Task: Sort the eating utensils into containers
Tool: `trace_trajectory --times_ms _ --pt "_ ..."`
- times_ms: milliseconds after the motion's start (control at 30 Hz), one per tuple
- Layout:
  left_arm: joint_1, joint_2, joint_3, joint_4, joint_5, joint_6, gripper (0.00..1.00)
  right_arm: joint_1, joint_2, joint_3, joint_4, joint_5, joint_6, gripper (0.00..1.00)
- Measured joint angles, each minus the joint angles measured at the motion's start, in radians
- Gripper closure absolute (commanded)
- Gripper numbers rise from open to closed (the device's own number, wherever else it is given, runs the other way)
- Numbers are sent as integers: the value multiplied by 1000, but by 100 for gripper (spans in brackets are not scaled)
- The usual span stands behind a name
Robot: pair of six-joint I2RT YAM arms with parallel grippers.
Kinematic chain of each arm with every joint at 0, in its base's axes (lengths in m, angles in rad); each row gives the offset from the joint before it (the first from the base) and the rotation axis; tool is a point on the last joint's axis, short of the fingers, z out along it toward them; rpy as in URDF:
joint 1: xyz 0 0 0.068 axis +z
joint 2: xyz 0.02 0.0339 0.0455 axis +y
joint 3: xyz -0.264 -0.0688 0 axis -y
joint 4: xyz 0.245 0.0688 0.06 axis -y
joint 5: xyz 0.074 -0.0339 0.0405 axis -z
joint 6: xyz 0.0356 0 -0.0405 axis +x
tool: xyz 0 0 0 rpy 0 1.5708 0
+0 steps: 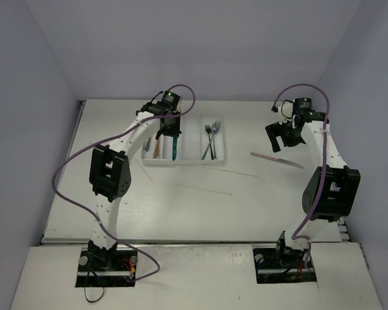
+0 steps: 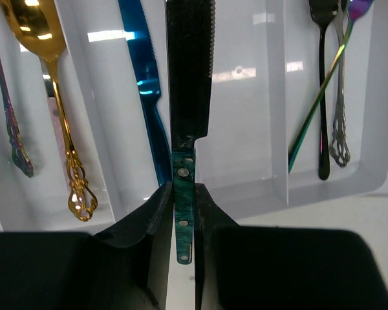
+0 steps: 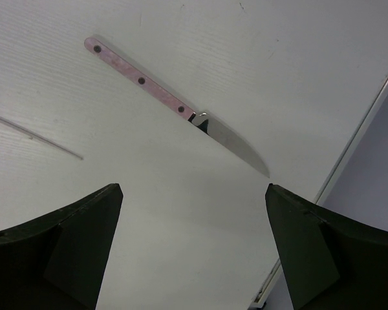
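Note:
My left gripper (image 2: 183, 201) is shut on the green riveted handle of a dark serrated knife (image 2: 189, 71). It holds the knife over the near end of the white tray (image 2: 246, 129), along the divider beside a blue knife (image 2: 145, 84). The compartments also hold a gold spoon (image 2: 52, 97), a purple-iridescent spoon (image 2: 6, 116) and several forks (image 2: 323, 97). In the top view this gripper (image 1: 170, 126) hovers above the tray (image 1: 193, 139). My right gripper (image 3: 193, 190) is open above the table, just short of a pink-handled silver knife (image 3: 142, 81) lying flat, also seen from above (image 1: 276, 159).
Three thin pale sticks (image 1: 204, 189) (image 1: 229, 171) lie on the table between the tray and the arms; one stick's end (image 3: 32, 134) shows in the right wrist view. The table's right edge (image 3: 349, 155) runs close to the pink-handled knife.

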Motion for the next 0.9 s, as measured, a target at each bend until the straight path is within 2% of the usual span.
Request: trace_trajectory --times_ms 267,567,633,733,833,867,900 --pt "16 131 109 17 -13 5 100 0 4 -12 0 -2 -66 11" --pt "47 225 128 17 -12 6 100 0 42 -16 0 0 -109 13" --pt "57 227 128 17 -11 6 94 0 52 -16 0 1 -116 13" --pt "68 226 128 18 -3 7 80 0 69 -16 1 2 -130 15" --pt "76 227 128 18 15 13 62 0 84 -16 1 2 -143 19" --pt "77 226 128 19 23 15 62 0 87 -16 1 2 -149 20" --pt "77 226 128 19 26 18 57 0 90 -16 1 3 -158 22"
